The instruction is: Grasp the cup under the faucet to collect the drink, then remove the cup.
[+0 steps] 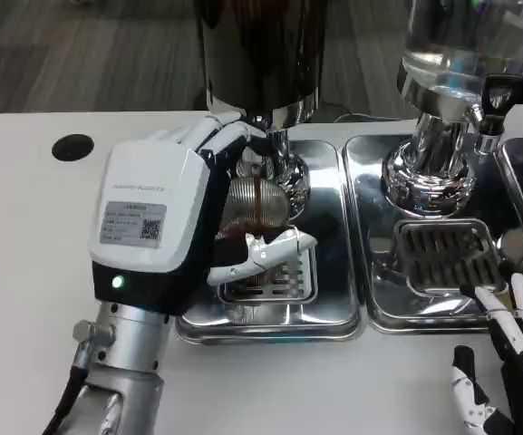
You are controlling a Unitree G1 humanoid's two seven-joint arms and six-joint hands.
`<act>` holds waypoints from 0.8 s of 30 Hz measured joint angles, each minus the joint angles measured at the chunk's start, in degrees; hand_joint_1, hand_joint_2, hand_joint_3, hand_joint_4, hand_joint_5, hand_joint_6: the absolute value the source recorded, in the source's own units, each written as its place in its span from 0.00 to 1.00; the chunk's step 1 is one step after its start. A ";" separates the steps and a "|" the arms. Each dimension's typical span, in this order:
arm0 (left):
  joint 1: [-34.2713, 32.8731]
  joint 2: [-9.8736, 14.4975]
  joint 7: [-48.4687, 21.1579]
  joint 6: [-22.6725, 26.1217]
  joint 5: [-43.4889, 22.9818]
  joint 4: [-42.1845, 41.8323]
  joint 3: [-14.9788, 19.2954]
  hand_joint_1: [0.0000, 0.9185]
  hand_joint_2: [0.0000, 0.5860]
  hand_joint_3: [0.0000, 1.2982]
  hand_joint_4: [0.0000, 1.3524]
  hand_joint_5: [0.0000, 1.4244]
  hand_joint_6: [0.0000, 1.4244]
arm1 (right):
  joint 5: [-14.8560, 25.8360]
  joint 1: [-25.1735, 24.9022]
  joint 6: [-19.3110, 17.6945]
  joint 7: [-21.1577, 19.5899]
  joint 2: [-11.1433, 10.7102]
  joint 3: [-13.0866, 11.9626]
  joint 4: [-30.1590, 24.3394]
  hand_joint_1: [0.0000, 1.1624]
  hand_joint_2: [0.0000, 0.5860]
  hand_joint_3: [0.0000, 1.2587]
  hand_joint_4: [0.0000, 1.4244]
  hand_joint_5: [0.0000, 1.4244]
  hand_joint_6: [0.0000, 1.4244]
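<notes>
While the left hand (175, 217) works the tap above it, the clear cup (254, 204) shows brown drink.

The left hand (184, 213) holds the faucet open over the cup (256, 201) of dark drink. The right hand (510, 358) rests with fingers apart beside the steel tray (374, 304).

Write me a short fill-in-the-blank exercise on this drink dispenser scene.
1. The faucet is held open by the ____ robot hand.
2. The drink in the cup looks ____ in colour.
3. The right robot hand holds ____.
4. The cup sits over a metal ____ tray.

Missing words: left; brown; nothing; drip
</notes>
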 measured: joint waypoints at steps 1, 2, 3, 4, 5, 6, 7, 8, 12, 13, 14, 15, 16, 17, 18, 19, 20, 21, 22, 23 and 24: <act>0.06 0.01 -0.13 0.02 0.01 -0.16 0.05 0.00 0.16 0.43 0.32 0.41 0.42 | 0.00 0.01 -0.01 0.00 0.00 0.00 0.00 0.22 0.87 0.15 0.00 0.00 0.06; 0.09 0.01 -0.22 0.04 0.01 -0.25 0.10 0.00 0.16 0.43 0.32 0.41 0.42 | 0.00 0.04 -0.03 0.00 0.00 0.00 0.00 0.22 0.87 0.15 0.00 0.00 0.06; 0.10 0.01 -0.24 0.05 0.02 -0.29 0.11 0.00 0.16 0.43 0.32 0.41 0.42 | 0.00 0.04 -0.03 0.00 0.00 0.00 0.00 0.22 0.87 0.15 0.00 0.00 0.06; 0.12 0.01 -0.26 0.06 0.04 -0.34 0.11 0.00 0.16 0.43 0.32 0.41 0.42 | 0.00 0.05 -0.03 0.00 0.00 0.00 0.00 0.22 0.87 0.15 0.00 0.00 0.06; 0.20 0.01 -0.36 0.10 0.06 -0.48 0.11 0.00 0.16 0.43 0.32 0.41 0.42 | -0.01 0.07 -0.05 -0.01 0.00 0.00 0.00 0.22 0.87 0.15 0.00 0.00 0.06; 0.29 0.01 -0.48 0.16 0.08 -0.67 0.12 0.00 0.16 0.43 0.32 0.41 0.42 | -0.01 0.12 -0.07 -0.01 0.00 0.00 0.00 0.22 0.87 0.16 0.00 0.00 0.06; 0.34 0.01 -0.50 0.19 0.10 -0.76 0.12 0.00 0.16 0.43 0.31 0.41 0.42 | -0.01 0.19 -0.09 -0.01 0.00 0.00 0.00 0.22 0.87 0.16 0.00 0.00 0.06; 0.38 0.01 -0.51 0.21 0.10 -0.82 0.12 0.00 0.16 0.42 0.30 0.40 0.41 | -0.01 0.24 -0.12 -0.01 0.00 0.00 0.00 0.22 0.87 0.16 0.00 0.00 0.06; 0.78 0.01 -0.54 0.62 0.20 -1.45 0.17 0.00 0.14 0.38 0.22 0.34 0.35 | -0.01 0.44 -0.15 -0.01 -0.02 -0.08 -0.15 0.22 0.87 0.15 0.00 0.00 0.06; 0.83 0.01 -0.55 0.74 0.28 -1.57 0.22 0.00 0.14 0.38 0.21 0.33 0.33 | -0.01 0.44 -0.16 -0.01 -0.03 -0.10 -0.20 0.22 0.87 0.15 0.00 0.00 0.06; 0.95 0.01 -0.59 0.99 0.36 -1.83 0.28 0.00 0.14 0.37 0.19 0.31 0.32 | -0.01 0.44 -0.16 -0.01 -0.03 -0.13 -0.27 0.22 0.87 0.15 0.00 0.00 0.06; 1.01 0.01 -0.82 1.11 0.35 -2.24 0.55 0.00 0.14 0.37 0.18 0.31 0.32 | -0.01 0.44 -0.16 -0.01 -0.04 -0.15 -0.33 0.22 0.87 0.15 0.00 0.00 0.06; 1.01 0.01 -1.22 1.19 0.24 -2.77 0.95 0.00 0.14 0.36 0.16 0.30 0.30 | -0.02 0.44 -0.16 -0.01 -0.04 -0.15 -0.36 0.22 0.87 0.15 0.00 0.00 0.06; 0.97 0.02 -1.37 1.34 0.16 -3.30 1.39 0.00 0.13 0.35 0.15 0.29 0.29 | -0.05 0.43 -0.16 -0.01 -0.04 -0.15 -0.39 0.22 0.87 0.15 0.00 0.00 0.06; 0.91 0.07 -1.86 1.84 -0.01 -3.84 2.09 0.00 0.13 0.34 0.13 0.28 0.28 | -0.10 0.44 -0.16 -0.01 -0.04 -0.15 -0.39 0.22 0.87 0.15 0.00 0.00 0.06; 0.91 0.15 -2.13 2.05 -0.05 -3.91 2.44 0.00 0.13 0.33 0.11 0.26 0.27 | -0.12 0.44 -0.16 -0.01 -0.04 -0.15 -0.39 0.22 0.87 0.15 0.00 0.00 0.06; 0.92 0.21 -2.51 2.15 -0.09 -3.92 2.84 0.00 0.13 0.32 0.09 0.24 0.25 | -0.15 0.44 -0.16 -0.01 -0.04 -0.15 -0.39 0.22 0.87 0.15 0.00 0.00 0.06; 0.93 0.23 -2.67 2.18 -0.10 -3.93 3.11 0.00 0.12 0.30 0.06 0.23 0.24 | -0.18 0.43 -0.16 -0.01 -0.04 -0.15 -0.39 0.22 0.87 0.15 0.00 0.00 0.06; 0.93 0.27 -2.77 2.19 -0.10 -4.02 3.46 0.00 0.12 0.29 0.04 0.21 0.23 | -0.19 0.42 -0.16 -0.01 -0.04 -0.14 -0.39 0.22 0.87 0.16 0.00 0.00 0.06; 0.93 0.27 -2.79 2.19 -0.11 -4.08 3.52 0.00 0.11 0.28 0.03 0.20 0.21 | -0.19 0.43 -0.16 -0.01 -0.04 -0.14 -0.39 0.22 0.87 0.16 0.00 0.00 0.06; 0.93 0.27 -2.82 2.18 -0.11 -4.11 3.52 0.00 0.11 0.27 0.02 0.20 0.21 | -0.18 0.43 -0.16 -0.01 -0.04 -0.14 -0.39 0.22 0.87 0.16 0.00 0.00 0.06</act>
